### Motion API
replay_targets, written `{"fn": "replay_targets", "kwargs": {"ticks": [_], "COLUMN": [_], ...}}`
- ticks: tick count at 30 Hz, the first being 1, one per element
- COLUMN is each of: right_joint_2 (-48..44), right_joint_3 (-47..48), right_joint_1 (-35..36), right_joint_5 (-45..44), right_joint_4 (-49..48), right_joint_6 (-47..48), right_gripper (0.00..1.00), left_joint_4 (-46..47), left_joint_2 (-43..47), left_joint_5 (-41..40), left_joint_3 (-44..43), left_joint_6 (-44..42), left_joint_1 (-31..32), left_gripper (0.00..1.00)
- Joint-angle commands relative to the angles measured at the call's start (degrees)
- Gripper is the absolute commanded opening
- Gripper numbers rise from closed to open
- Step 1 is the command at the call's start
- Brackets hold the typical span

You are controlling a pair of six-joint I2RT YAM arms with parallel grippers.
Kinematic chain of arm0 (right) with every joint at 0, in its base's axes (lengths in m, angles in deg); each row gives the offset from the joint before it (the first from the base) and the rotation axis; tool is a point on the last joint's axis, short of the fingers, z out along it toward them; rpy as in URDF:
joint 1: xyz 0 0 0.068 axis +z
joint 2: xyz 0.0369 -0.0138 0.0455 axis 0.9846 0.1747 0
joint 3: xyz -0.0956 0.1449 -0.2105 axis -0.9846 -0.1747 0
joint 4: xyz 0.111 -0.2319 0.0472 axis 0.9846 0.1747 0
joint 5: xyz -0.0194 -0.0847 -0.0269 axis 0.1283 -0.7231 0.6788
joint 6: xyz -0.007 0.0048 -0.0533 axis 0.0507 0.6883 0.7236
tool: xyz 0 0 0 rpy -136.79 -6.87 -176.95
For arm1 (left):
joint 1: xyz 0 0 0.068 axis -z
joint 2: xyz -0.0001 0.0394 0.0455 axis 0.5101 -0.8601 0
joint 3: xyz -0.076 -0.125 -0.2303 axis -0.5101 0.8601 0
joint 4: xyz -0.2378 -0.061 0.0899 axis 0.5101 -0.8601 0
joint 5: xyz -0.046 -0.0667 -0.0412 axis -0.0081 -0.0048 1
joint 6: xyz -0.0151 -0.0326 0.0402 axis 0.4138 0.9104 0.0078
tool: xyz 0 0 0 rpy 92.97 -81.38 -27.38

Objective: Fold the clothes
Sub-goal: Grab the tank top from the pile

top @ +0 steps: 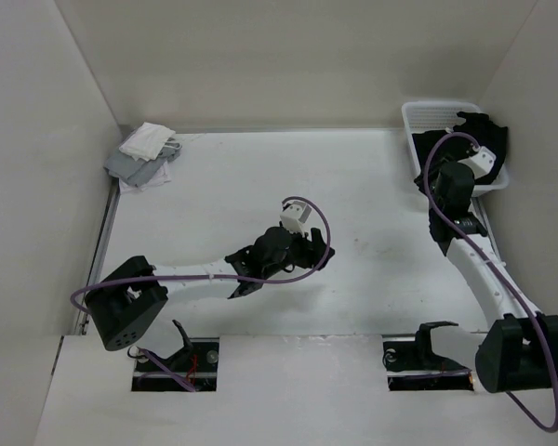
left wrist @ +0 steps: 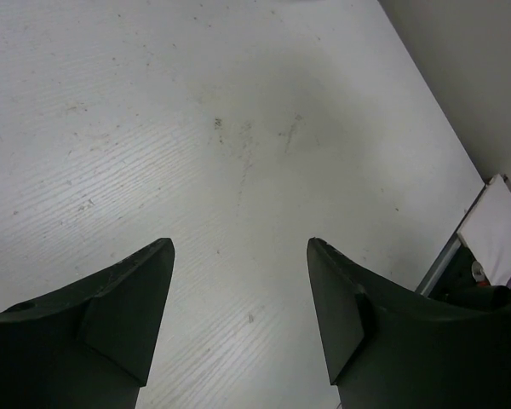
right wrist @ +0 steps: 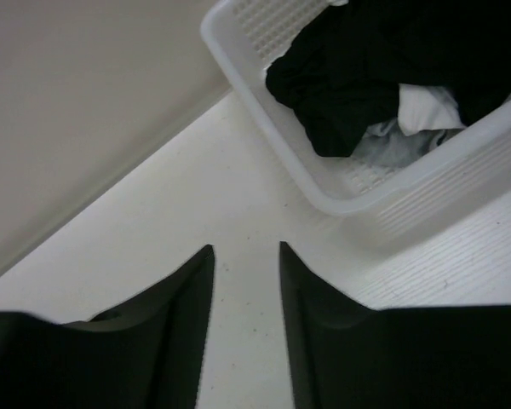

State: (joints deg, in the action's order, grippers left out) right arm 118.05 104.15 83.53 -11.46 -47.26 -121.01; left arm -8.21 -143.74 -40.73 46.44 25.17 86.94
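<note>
Currently black garment in basket, far right corner; right gripper half-parted, empty, short of rim; left gripper wide apart, empty, over table. Risk: pinch drags white cloth or basket along.

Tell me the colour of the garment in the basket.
The garment is black, clearest in right wrist view.

Robot lab bench, white table, plain enclosing walls
</note>
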Motion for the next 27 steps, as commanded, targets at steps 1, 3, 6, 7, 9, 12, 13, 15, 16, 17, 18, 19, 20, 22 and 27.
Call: {"fn": "replay_targets", "kwargs": {"ticks": [1, 3, 6, 7, 9, 12, 13, 15, 16, 17, 18, 19, 20, 22, 27], "right_joint_2": [1.51, 2.92, 6.69, 7.75, 11.69, 19.87, 21.63, 27.77, 30.85, 32.88, 35.42, 39.36, 42.36, 46.6, 54.34], "right_joint_3": [3.89, 4.42, 6.43, 7.22, 10.81, 17.24, 18.47, 23.38, 26.28, 28.22, 30.85, 34.96, 38.14, 42.46, 50.03], "right_joint_1": [-1.79, -2.32, -3.55, -4.08, -5.56, -8.82, -9.52, -11.63, -12.34, -12.69, -13.04, -13.57, -13.83, -14.62, -15.94], "right_joint_5": [-2.83, -2.74, -3.44, -3.35, -4.14, -6.16, -6.51, -6.61, -6.26, -5.91, -5.55, -5.2, -5.29, -5.02, -5.11], "right_joint_4": [-0.89, -0.88, -0.8, -0.45, 0.95, 2.19, 1.93, 1.58, 2.36, 3.06, 4.03, 5.87, 7.19, 8.78, 11.68], "right_joint_6": [-0.09, -0.18, -0.35, -0.61, -0.88, 0.96, 1.4, 3.24, 4.12, 4.74, 5.61, 7.1, 7.99, 9.49, 11.69], "right_gripper": [0.31, 0.23, 0.07, 0.06, 0.04, 0.11, 0.16, 0.28, 0.34, 0.38, 0.42, 0.47, 0.51, 0.54, 0.56], "left_joint_4": [2.02, 2.37, 2.99, 3.42, 5.17, 7.91, 8.0, 8.0, 8.0, 8.0, 8.0, 8.0, 8.0, 8.26, 8.96], "left_joint_2": [1.64, 1.64, 1.64, 1.64, 2.33, 3.48, 3.74, 3.92, 3.66, 3.48, 3.31, 3.05, 2.96, 3.04, 2.08], "left_joint_5": [-0.22, -0.39, -0.39, -0.39, -0.74, -2.32, -2.5, -2.15, -2.15, -2.06, -2.06, -2.06, -1.89, -1.54, -1.45], "left_joint_3": [1.1, 1.45, 1.72, 1.89, 3.2, 5.06, 5.23, 5.41, 5.41, 5.41, 5.41, 5.41, 5.41, 5.59, 5.94], "left_joint_6": [-1.65, -1.74, -1.74, -1.74, -1.57, -1.83, -1.92, -1.92, -1.83, -1.92, -1.92, -1.92, -1.74, -1.65, -1.48], "left_joint_1": [-0.24, -0.85, -0.95, -0.95, -1.12, -1.38, -1.47, -2.17, -2.44, -2.79, -2.96, -3.31, -3.67, -3.93, -4.72], "left_gripper": [0.63, 0.63, 0.63, 0.63, 0.62, 0.6, 0.59, 0.59, 0.59, 0.59, 0.59, 0.59, 0.59, 0.59, 0.59]}}
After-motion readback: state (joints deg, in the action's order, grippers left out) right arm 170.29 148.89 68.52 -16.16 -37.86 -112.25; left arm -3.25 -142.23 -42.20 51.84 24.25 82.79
